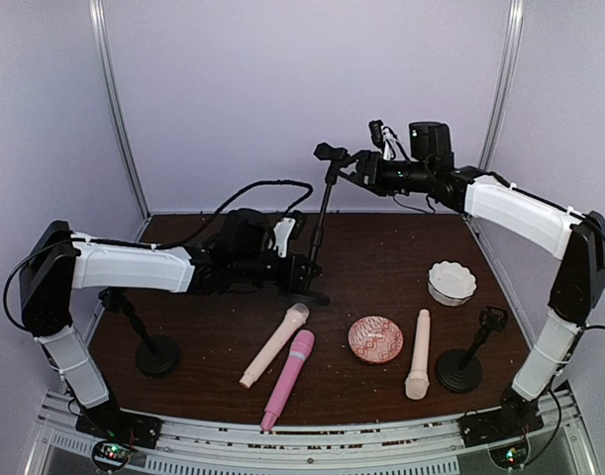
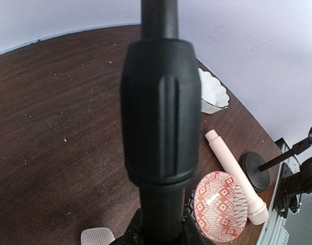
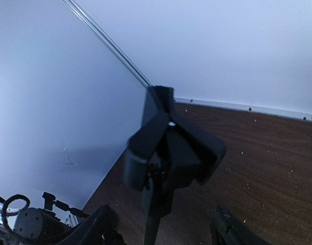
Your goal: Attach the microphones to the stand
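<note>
The tall black stand (image 1: 322,213) rises at the table's middle, with its clip (image 1: 332,152) on top. My left gripper (image 1: 304,272) is shut on the stand's pole (image 2: 161,117) low down, near the base. My right gripper (image 1: 355,164) is up at the clip (image 3: 168,148). Its fingers (image 3: 97,224) stand open to either side below the blurred clip, and they hold nothing. Three microphones lie flat on the table in front. One cream microphone (image 1: 274,344) and the pink one (image 1: 288,379) lie side by side. A second cream microphone (image 1: 418,353) lies to the right.
A round patterned pink dish (image 1: 375,339) sits between the microphones. A white scalloped bowl (image 1: 452,282) is at the right. Two short black stands are on the table, one at the front left (image 1: 149,341) and one at the front right (image 1: 465,361). A black cable loops behind my left arm.
</note>
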`<state>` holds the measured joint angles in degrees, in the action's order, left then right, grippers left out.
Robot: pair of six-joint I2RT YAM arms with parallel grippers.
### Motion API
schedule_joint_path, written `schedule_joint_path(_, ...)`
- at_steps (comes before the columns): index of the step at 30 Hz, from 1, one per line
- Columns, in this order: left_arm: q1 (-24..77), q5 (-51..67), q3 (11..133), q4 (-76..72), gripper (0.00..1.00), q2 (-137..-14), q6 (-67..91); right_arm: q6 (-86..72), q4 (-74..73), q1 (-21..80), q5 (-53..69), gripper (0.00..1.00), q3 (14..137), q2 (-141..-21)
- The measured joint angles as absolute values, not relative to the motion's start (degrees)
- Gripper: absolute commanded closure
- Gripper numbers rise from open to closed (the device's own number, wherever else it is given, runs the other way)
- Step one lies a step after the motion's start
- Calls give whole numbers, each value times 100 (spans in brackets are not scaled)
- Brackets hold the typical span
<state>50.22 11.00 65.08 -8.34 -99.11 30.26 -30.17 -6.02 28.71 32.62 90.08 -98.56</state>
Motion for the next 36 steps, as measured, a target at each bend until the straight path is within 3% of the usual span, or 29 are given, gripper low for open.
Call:
schedule_joint_path(5,5026,1160,6508,-740,100,-9900,2989,-2770,-303,3083,3260,32,7856,-8873)
schedule_joint_path(10,5024,1393,6506,-810,100,-9861,2991,-2746,30,3223,3409,32,7253,-8785)
schedule_joint_path(27,4823,2580,6416,-1986,100,-9815,3457,-3496,1389,3719,4320,36,7116,-9397)
schedule_joint_path(36,4812,2919,6416,-2008,100,-9817,3461,-3581,1282,3760,4274,39,6392,-8597)
